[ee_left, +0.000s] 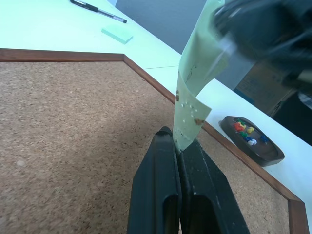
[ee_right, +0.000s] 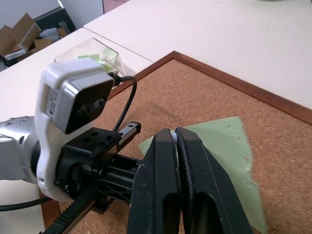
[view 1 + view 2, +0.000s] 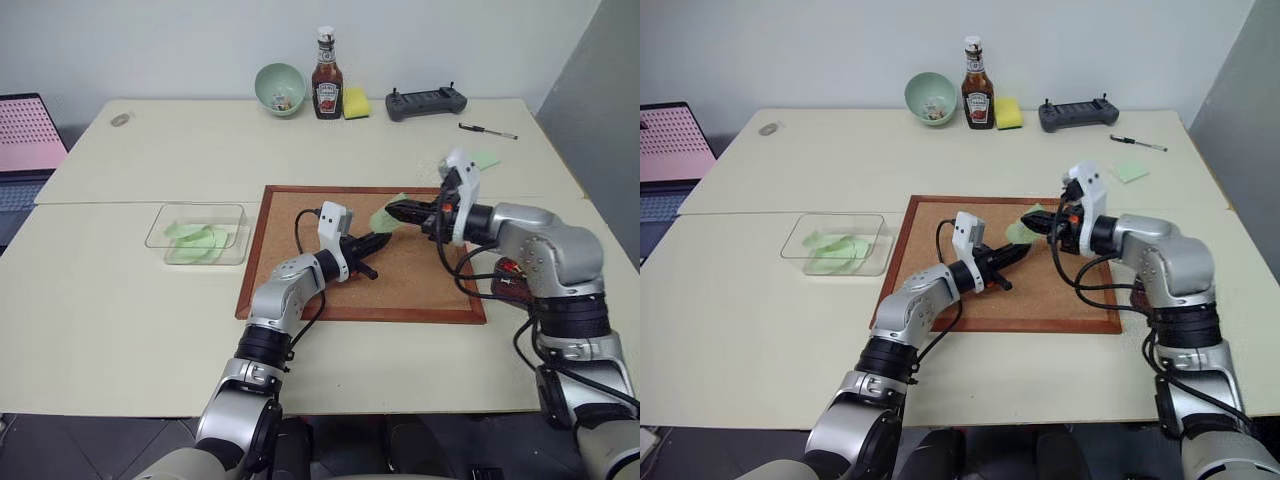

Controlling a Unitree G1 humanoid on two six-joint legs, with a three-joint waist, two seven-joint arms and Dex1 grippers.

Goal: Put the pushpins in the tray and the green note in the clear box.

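With my left pincer clenched on the green note (image 3: 385, 214) and right pincer on a pushpin at mid-frame, pushpins (image 1: 245, 131) already fill the tray (image 1: 271, 157), and only this pushpin and the note for the clear box (image 3: 198, 233) at left remain.

Looks like an office or lab test room: plain white wall, two pale tables (image 3: 150, 330) pushed together, grey floor tiles at the bottom edge. Laptop (image 3: 25, 140) at far left, handheld controller (image 3: 426, 102) and pen (image 3: 488, 131) at upper right, cardboard boxes (image 2: 19, 36) on the floor in the right wrist view.
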